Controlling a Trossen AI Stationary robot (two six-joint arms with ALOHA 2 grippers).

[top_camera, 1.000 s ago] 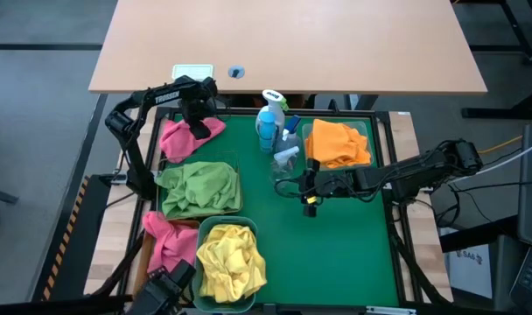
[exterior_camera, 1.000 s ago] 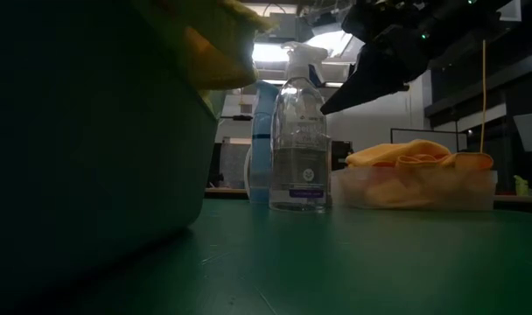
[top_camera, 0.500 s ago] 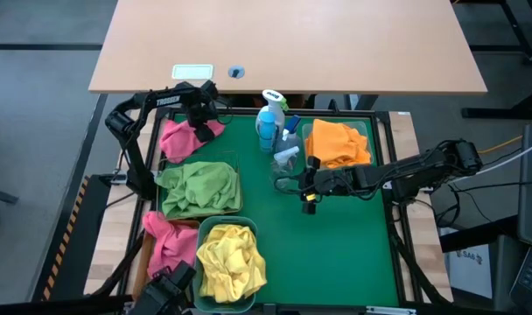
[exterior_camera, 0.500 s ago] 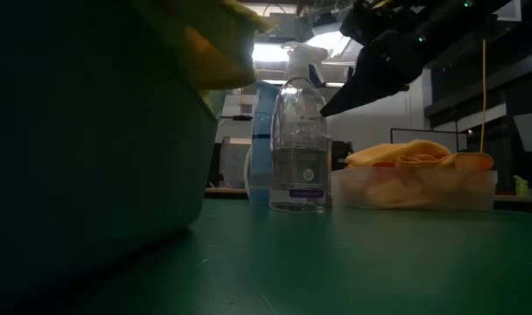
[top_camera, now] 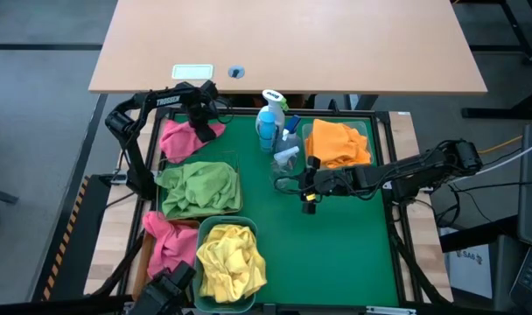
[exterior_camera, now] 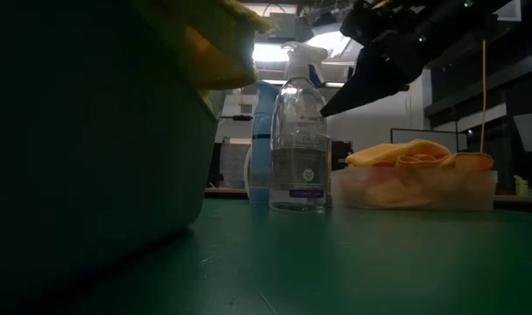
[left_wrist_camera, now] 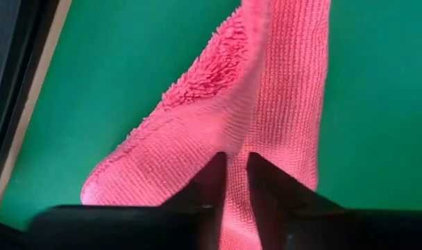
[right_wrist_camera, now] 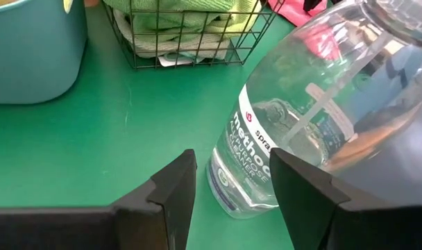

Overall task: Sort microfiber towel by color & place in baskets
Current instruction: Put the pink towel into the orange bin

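Four baskets sit on the big green tray (top_camera: 336,254). Three stand grouped at the left side: the wire-mesh basket (top_camera: 234,175) holds a green towel (top_camera: 200,185), the amber-tan basket (top_camera: 148,249) below it holds a pink towel (top_camera: 167,241), and the teal basket (top_camera: 202,229) at the near edge holds a yellow towel (top_camera: 231,261). The fourth, the clear basket (top_camera: 364,131), sits toward the far right and holds an orange towel (top_camera: 339,143). A second pink towel (top_camera: 174,138) lies on the tray at the far left corner, not in any basket. That makes five towels: two pink, one green, one yellow and one orange. Several bottles stand in the middle near the far edge, among them a blue bottle, a white spray bottle and a clear bottle (top_camera: 286,157), close together. The left gripper (top_camera: 200,118) is down on the loose pink towel, and its two fingers (left_wrist_camera: 266,184) are nearly together, closing on a fold of the pink cloth. The right gripper (top_camera: 308,185) hangs just beside the clear bottle, near the clear basket, with its fingers (right_wrist_camera: 169,187) spread apart and nothing between them.
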